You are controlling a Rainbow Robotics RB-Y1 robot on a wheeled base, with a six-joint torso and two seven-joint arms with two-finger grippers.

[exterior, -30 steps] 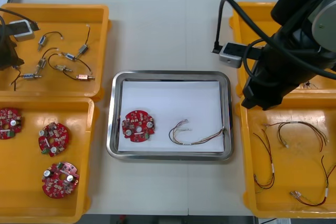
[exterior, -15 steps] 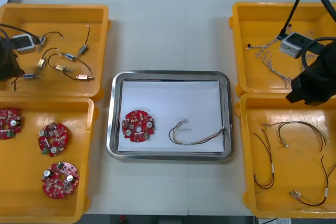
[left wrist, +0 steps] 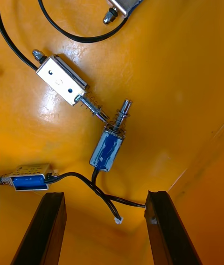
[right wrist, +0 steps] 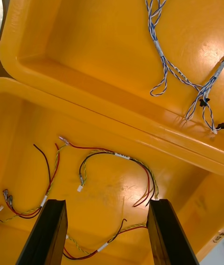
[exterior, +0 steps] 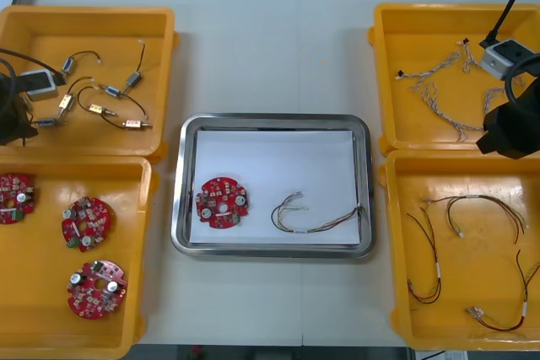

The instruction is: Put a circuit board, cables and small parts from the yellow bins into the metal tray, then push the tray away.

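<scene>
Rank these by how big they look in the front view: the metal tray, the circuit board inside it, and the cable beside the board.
1. metal tray, clearly largest.
2. cable, longer across than the board, though thin.
3. circuit board; by filled area it is clearly bigger than the cable.

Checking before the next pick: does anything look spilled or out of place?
Nothing stands out. The board and cable lie inside the tray; the left gripper hangs open over small parts, the right gripper over red-yellow cables.

An edge crops the leftmost circuit board (exterior: 15,198).
</scene>
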